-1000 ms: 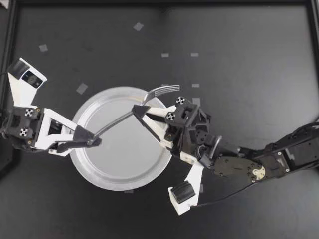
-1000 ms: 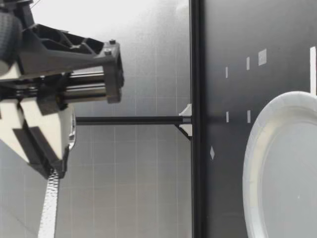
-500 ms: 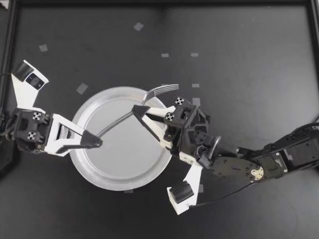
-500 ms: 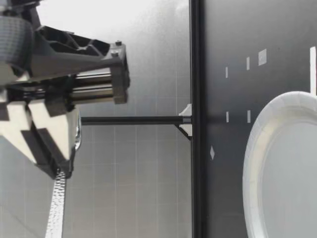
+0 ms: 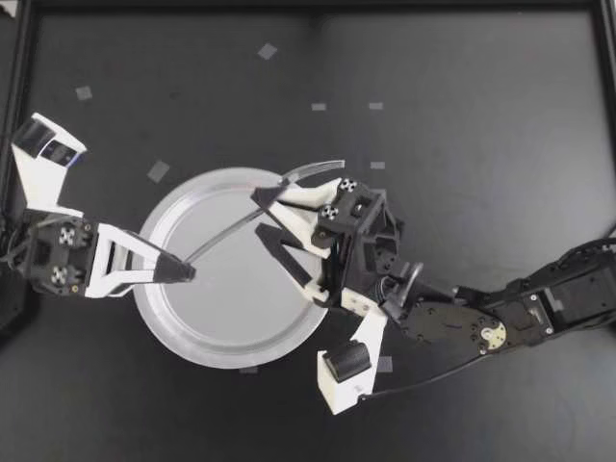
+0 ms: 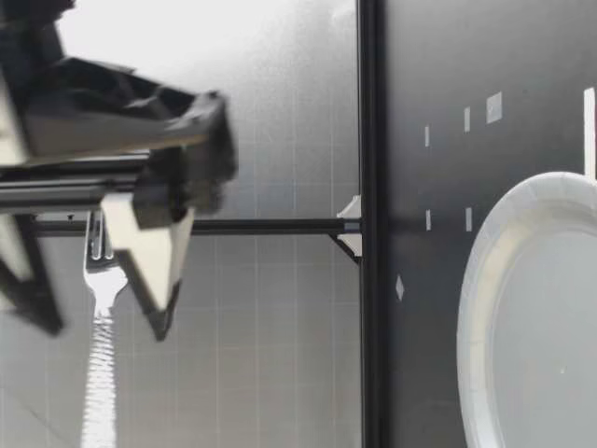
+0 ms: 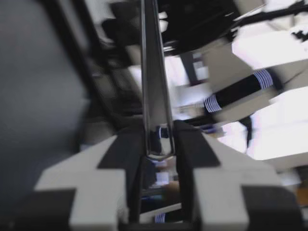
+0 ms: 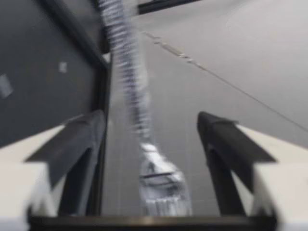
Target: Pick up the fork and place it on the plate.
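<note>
The metal fork (image 5: 231, 234) hangs slantwise over the white paper plate (image 5: 227, 313), handle end low toward my left gripper, head up past the plate's far rim. My left gripper (image 5: 185, 271) is shut on the tip of the handle, which the left wrist view shows pinched between the two fingers (image 7: 185, 144) as the fork (image 7: 154, 72) runs away ahead. My right gripper (image 5: 260, 214) stands open around the fork's neck, and in its wrist view the fork (image 8: 130, 91) passes free between the spread fingers (image 8: 79, 142). In the low view the fork (image 6: 97, 364) is well above the plate (image 6: 522, 308), between the right gripper's (image 6: 104, 322) parted fingers.
Small grey tape squares (image 5: 158, 171) dot the black table behind the plate. A black frame rail (image 5: 308, 5) borders the far edge and another (image 5: 13, 87) the left side. My right arm (image 5: 481, 322) stretches in from the right edge.
My left gripper closed on the handle tip. My right gripper, which had held the fork's neck, has opened and let go. The fork's head has rolled onto its edge.
</note>
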